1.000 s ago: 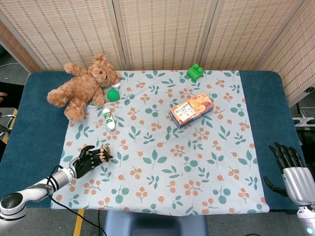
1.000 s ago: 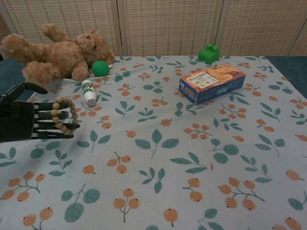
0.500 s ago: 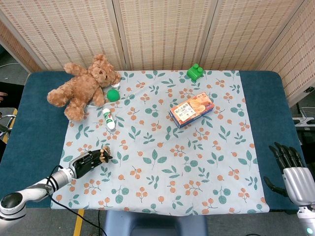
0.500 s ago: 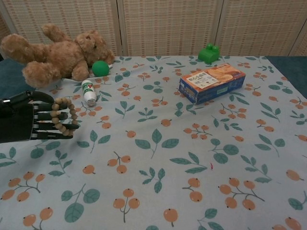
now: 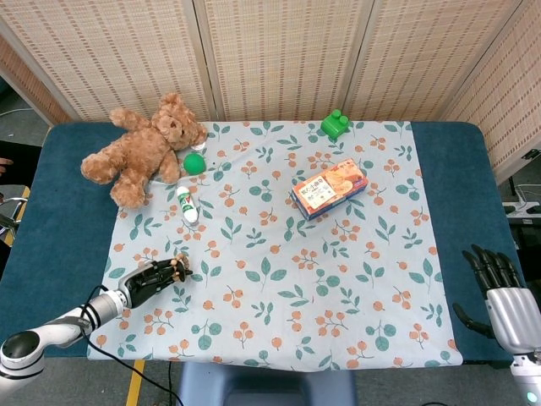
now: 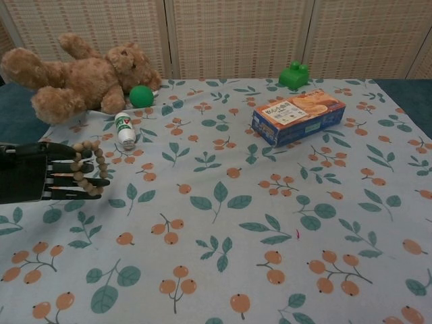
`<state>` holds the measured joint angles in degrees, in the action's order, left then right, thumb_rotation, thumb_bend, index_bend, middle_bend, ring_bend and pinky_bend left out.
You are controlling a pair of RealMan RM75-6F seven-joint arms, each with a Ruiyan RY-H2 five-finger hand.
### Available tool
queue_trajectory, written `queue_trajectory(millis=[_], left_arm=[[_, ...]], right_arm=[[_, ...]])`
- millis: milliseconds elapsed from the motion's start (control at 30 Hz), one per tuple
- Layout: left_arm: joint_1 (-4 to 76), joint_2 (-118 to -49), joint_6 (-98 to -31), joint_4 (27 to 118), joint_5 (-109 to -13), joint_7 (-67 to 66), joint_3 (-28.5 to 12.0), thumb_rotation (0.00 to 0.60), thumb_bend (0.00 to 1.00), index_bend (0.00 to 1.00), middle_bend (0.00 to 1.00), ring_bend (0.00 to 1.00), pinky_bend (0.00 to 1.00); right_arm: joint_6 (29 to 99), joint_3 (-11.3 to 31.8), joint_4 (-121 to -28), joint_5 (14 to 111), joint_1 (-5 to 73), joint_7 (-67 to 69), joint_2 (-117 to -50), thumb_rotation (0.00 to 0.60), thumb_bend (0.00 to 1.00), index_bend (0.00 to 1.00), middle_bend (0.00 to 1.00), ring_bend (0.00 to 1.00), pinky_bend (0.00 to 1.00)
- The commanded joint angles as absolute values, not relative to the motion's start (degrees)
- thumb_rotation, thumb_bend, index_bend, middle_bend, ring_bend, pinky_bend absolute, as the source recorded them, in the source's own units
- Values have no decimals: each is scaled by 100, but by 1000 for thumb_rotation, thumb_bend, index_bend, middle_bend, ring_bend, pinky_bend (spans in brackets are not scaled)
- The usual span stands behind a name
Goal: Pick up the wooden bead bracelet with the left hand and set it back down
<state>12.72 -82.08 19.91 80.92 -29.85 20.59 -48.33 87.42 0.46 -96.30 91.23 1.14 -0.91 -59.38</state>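
Fingers point(image 6: 64, 164) of my black left hand point(image 6: 30, 172) close around the wooden bead bracelet point(image 6: 86, 169), which loops over them near the front left part of the floral tablecloth point(image 6: 223, 223); in the head view the same hand point(image 5: 150, 279) sits low over the cloth with the brown beads point(image 5: 178, 268) bunched at its tip. I cannot tell whether the bracelet touches the cloth or hangs just above it. My silver and black right hand point(image 5: 500, 298) rests at the front right, over the dark blue table edge point(image 5: 461, 161), its fingers apart and holding nothing.

Farther in, just beyond the bracelet, a small white bottle with a green label point(image 6: 125, 129) lies on its side on the cloth. To the right, well apart from it, an orange and blue rectangular biscuit box point(image 6: 298, 115) lies flat, closed, so its contents do not show. Behind the bottle a small green ball point(image 6: 140, 96) sits against a brown plush teddy bear point(image 6: 77, 75), which sprawls at the back left with its limbs spread. At the far edge, behind the box, stands a green plastic building block point(image 6: 292, 74). Woven reed screen panels point(image 5: 279, 55) close off the back of the table.
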Motion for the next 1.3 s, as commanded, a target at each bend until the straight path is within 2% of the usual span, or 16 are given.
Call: queue_trajectory(millis=[33, 200, 267, 333, 600, 667, 733, 833, 867, 1033, 1167, 1300], left_arm=[[1274, -8200, 2000, 8111, -2985, 2058, -4835, 600, 731, 505, 553, 168, 0], [1270, -8190, 1951, 8156, -2974, 2092, -4813, 600, 809, 528, 576, 173, 0], [1269, -8182, 1943, 8169, -2984, 2090, -4800, 600, 925, 540, 586, 177, 0], [1284, -8169, 1960, 8174, -3030, 2044, -4784, 600, 987, 544, 590, 178, 0], [1281, -8174, 2005, 8201, -3095, 1904, -4815, 600, 995, 527, 580, 178, 0], [1275, -8178, 2007, 8205, -3099, 1887, -4823, 600, 928, 500, 563, 175, 0], [1221, -8208, 2083, 8228, -3077, 1816, -4889, 600, 703, 446, 521, 163, 0], [1180, -8260, 2234, 8167, -3042, 1716, -4956, 590, 562, 433, 500, 155, 0], [1174, -8274, 2262, 8148, -3026, 1702, -4972, 574, 546, 433, 498, 154, 0], [1167, -8313, 2370, 8073, -2977, 1637, -5005, 399, 457, 437, 493, 148, 0], [1183, -8313, 2445, 8020, -2970, 1589, -4998, 342, 451, 449, 493, 147, 0], [1202, -8305, 2414, 7994, -2948, 1607, -4966, 283, 444, 507, 503, 147, 0]], right_arm=[[8750, 43, -9629, 9131, 110, -89, -5937, 540, 238, 0, 0, 0, 0], [8780, 40, -9626, 9145, 95, -66, -5927, 540, 238, 0, 0, 0, 0], [8789, 43, -9623, 9146, 92, -57, -5925, 540, 238, 0, 0, 0, 0], [8796, 42, -9622, 9151, 88, -51, -5924, 540, 238, 0, 0, 0, 0], [8803, 42, -9617, 9153, 83, -34, -5919, 538, 238, 0, 0, 0, 0], [8803, 43, -9616, 9153, 84, -33, -5919, 541, 238, 0, 0, 0, 0], [8793, 42, -9615, 9150, 87, -34, -5918, 539, 238, 0, 0, 0, 0], [8778, 47, -9616, 9140, 94, -38, -5919, 540, 238, 0, 0, 0, 0], [8773, 47, -9618, 9139, 96, -41, -5920, 540, 238, 0, 0, 0, 0], [8758, 51, -9618, 9128, 103, -62, -5928, 540, 238, 0, 0, 0, 0], [8749, 53, -9624, 9120, 105, -75, -5929, 540, 238, 0, 0, 0, 0], [8733, 50, -9623, 9119, 111, -91, -5935, 540, 238, 0, 0, 0, 0]])
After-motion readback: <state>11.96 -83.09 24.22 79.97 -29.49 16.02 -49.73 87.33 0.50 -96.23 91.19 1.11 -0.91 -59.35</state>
